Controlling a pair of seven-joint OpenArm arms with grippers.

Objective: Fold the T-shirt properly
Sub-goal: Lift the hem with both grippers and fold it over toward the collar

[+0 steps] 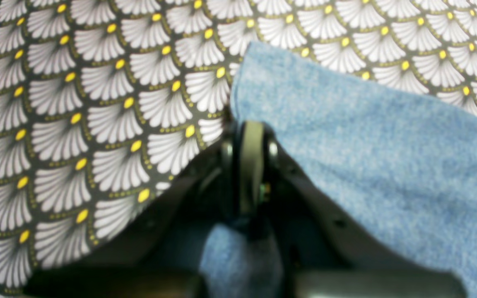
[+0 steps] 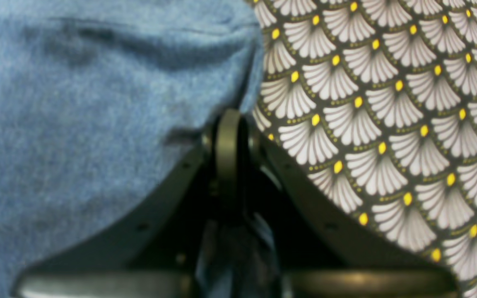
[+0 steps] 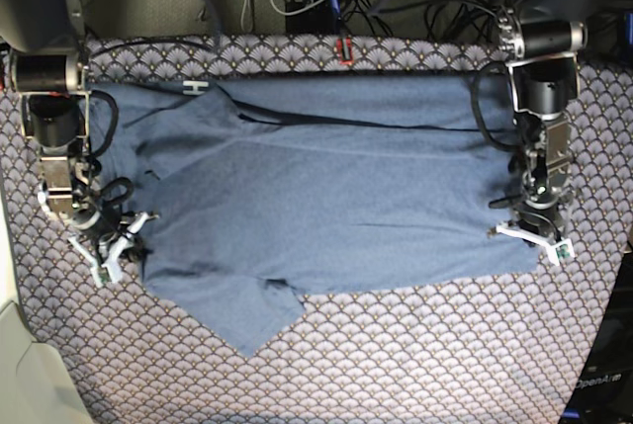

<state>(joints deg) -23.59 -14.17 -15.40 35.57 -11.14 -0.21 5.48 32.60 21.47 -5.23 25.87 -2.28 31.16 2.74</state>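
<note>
While the blue T-shirt (image 3: 326,207) is spread flat on the patterned tablecloth (image 3: 396,345), one sleeve is stuck out. Its edges are pinched by the left gripper (image 3: 531,236) and the right gripper (image 3: 119,246).

The light is soft and even, with no glare. Both wrist views look fuzzy. The left gripper (image 1: 250,136) and right gripper (image 2: 228,124) are dark and blurry up close. The T-shirt (image 3: 326,197) has soft shadows in its wrinkles. The tablecloth (image 1: 77,116) pattern looks sharper farther away.

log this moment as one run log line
stage: grasp | left end effector: shut on T-shirt edge | right end effector: shut on T-shirt edge | shirt: flat
</note>
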